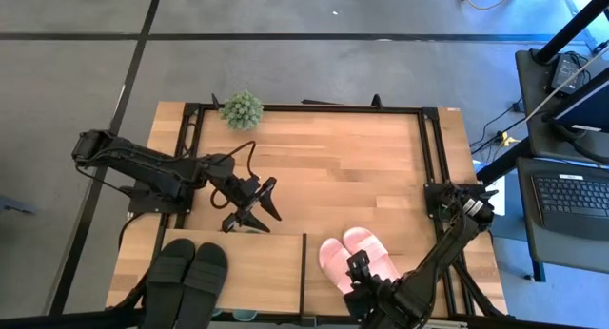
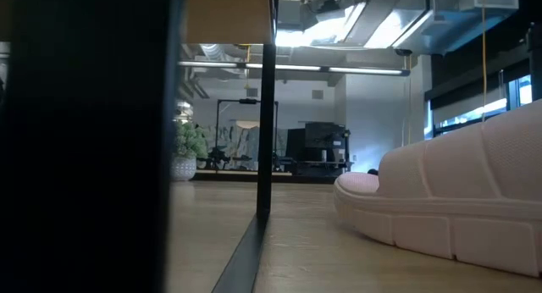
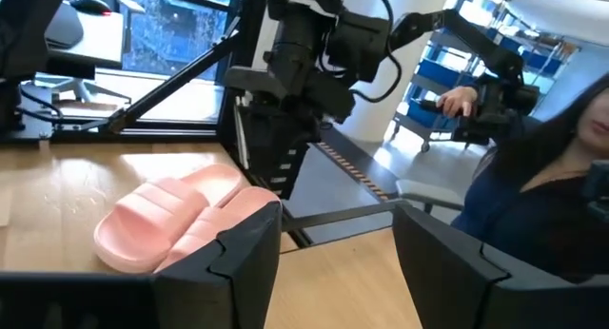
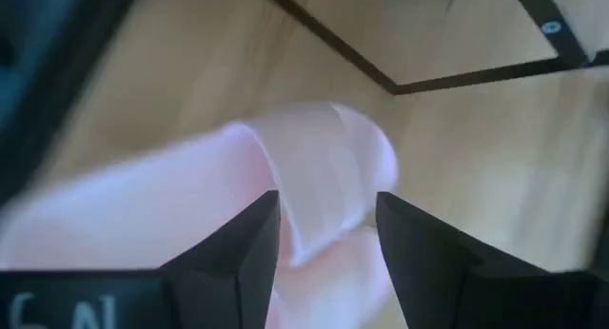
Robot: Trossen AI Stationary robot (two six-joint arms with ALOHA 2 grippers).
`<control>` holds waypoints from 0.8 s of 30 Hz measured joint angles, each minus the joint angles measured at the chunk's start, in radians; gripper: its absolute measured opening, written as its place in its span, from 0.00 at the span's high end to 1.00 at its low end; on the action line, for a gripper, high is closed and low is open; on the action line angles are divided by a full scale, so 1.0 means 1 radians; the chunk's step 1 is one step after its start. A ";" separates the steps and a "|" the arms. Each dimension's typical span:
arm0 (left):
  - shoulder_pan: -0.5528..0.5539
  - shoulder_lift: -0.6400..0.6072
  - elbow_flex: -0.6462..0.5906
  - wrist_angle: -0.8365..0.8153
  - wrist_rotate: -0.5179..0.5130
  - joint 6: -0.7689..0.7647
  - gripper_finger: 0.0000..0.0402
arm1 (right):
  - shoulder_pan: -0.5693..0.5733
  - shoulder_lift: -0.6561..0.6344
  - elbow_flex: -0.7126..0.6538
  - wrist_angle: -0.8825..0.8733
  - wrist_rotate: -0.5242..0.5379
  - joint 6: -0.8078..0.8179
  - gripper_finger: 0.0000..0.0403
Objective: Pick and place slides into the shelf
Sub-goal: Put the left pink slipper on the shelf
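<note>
pink slides: right gripper over the strap

status. the right gripper (image 1: pixel 366 289) sits at the lower centre-right of the high view, over the near end of the pink slides (image 1: pixel 354 256). in the right wrist view its fingers (image 4: pixel 233 248) are spread apart, with a pink strap edge (image 4: pixel 319 172) showing in the gap between them. no contact is visible, so nothing is gripped yet. the left gripper (image 1: pixel 255 203) waits at centre-left of the high view, over bare tabletop, jaws apart and empty.

position of items. the pink slides lie side by side at the lower right of the high view, just right of the black divider (image 1: pixel 304 272). the dark slides (image 1: pixel 187 272) lie at the lower left, left of the divider. whether either pair rests on the shelf (image 1: pixel 257 267) top or beside it cannot be told. a small plant (image 1: pixel 241 109) stands at the upper left of the table.

handling. the slides look like soft, light rubber. judged from this, the sole will flex and the strap will give under pressure.
- take hold at the wide strap, across its edge, near the middle.
- avoid the rounded toe: it offers no edge and may slip.
- expect one slide per grasp; the second lies touching the first and may be dragged.
</note>
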 joint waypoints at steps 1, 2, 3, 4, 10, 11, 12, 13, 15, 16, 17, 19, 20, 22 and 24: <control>0.000 0.000 0.000 0.000 0.000 0.000 0.52 | 0.000 0.000 0.000 0.014 -0.005 0.039 0.56; 0.000 0.000 0.000 -0.001 0.000 0.000 0.52 | 0.000 0.000 0.000 0.022 -0.008 0.078 0.56; 0.000 0.000 0.000 -0.001 0.000 0.000 0.52 | 0.000 0.000 0.000 0.029 -0.009 0.113 0.56; 0.000 0.000 0.000 0.000 0.000 0.000 0.52 | 0.000 0.000 0.000 0.037 -0.010 0.138 0.56; 0.000 0.000 0.000 0.000 -0.001 0.016 0.52 | 0.000 0.000 -0.002 0.036 -0.104 0.049 0.56; 0.000 0.000 0.000 0.000 -0.001 0.016 0.52 | 0.000 0.000 -0.010 0.047 -0.119 0.023 0.56; 0.000 0.000 0.000 0.000 -0.001 0.016 0.52 | 0.000 -0.001 -0.020 0.058 -0.120 0.014 0.56; 0.000 0.000 0.000 -0.001 -0.001 0.016 0.52 | 0.000 -0.001 -0.028 0.068 -0.120 0.008 0.56; 0.000 0.000 0.000 -0.001 -0.001 0.016 0.52 | 0.000 -0.001 -0.047 0.096 -0.120 0.026 0.56; 0.000 0.000 0.000 -0.001 -0.001 0.016 0.52 | 0.000 -0.001 -0.058 0.110 -0.120 0.049 0.56; 0.000 0.000 0.000 -0.001 -0.001 0.016 0.52 | 0.000 -0.001 -0.069 0.118 -0.120 0.069 0.56; 0.000 0.000 0.000 -0.001 -0.001 0.016 0.52 | 0.000 0.000 -0.088 0.118 -0.121 0.107 0.56; 0.000 0.000 0.000 -0.001 -0.001 0.016 0.52 | -0.001 0.000 -0.094 0.119 -0.120 0.116 0.56; 0.000 0.000 0.000 -0.001 -0.001 0.016 0.52 | 0.000 -0.001 -0.102 0.110 -0.130 0.116 0.56; 0.000 0.000 0.000 -0.002 -0.001 0.024 0.52 | 0.000 0.000 -0.102 0.092 -0.141 0.067 0.56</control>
